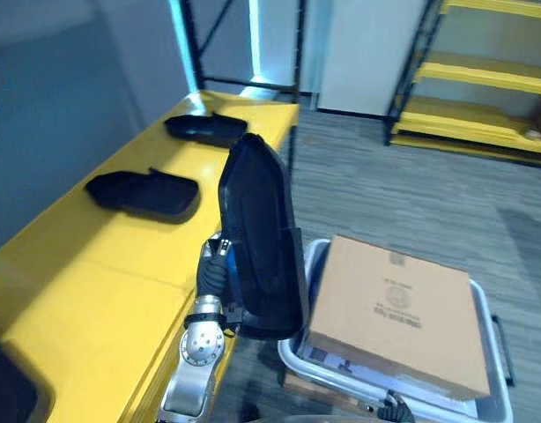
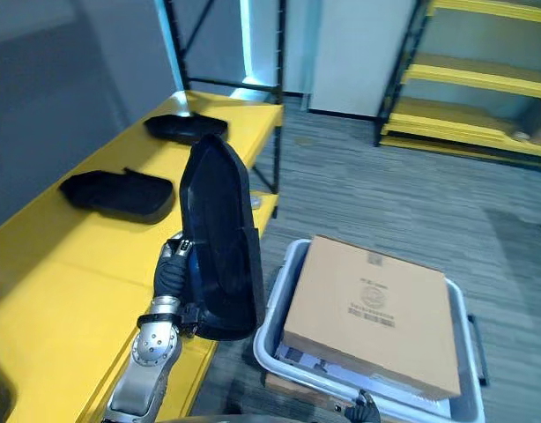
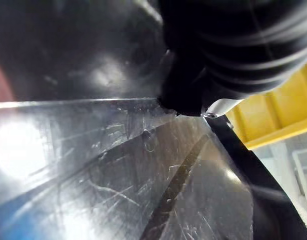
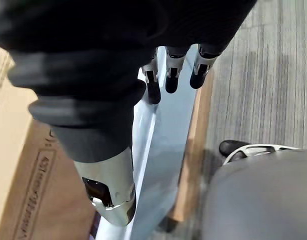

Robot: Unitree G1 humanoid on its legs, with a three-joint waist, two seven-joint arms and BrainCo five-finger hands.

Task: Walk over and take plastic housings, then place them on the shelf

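Right hand (image 4: 172, 75): nearest, hanging over the near rim of the grey bin with the fingers straight and slack, carrying nothing.
Left hand (image 1: 214, 269): raised at the yellow shelf's outer edge, tucked behind the held housing; it is clasped round the part's edge.
Held housing (image 1: 262, 238): long black plastic shell standing upright, off any surface, between the shelf edge and the bin, its lower end just beside the bin's left rim.
Grey bin (image 1: 314, 264): pale plastic tote on the floor just right of the shelf, with a dark handle on its right side.
Bin contents: a closed cardboard box (image 1: 398, 313) lies flat-side up and slightly tilted, covering most of the opening; printed sheets (image 1: 341, 366) show under its near edge, too hidden to name further.
Yellow shelf (image 1: 94, 291): broad flat top running away along the left.
Near housing (image 1: 143, 192): black, lying flat on the shelf, beyond the left hand.
Far housing (image 1: 204, 128): black, lying flat near the shelf's far end, apart from the near one.
Floor (image 1: 411, 185): grey striped, open behind the bin.
Yellow rack (image 1: 482, 97): farthest, black uprights with yellow levels; what lies on them is too small to tell.
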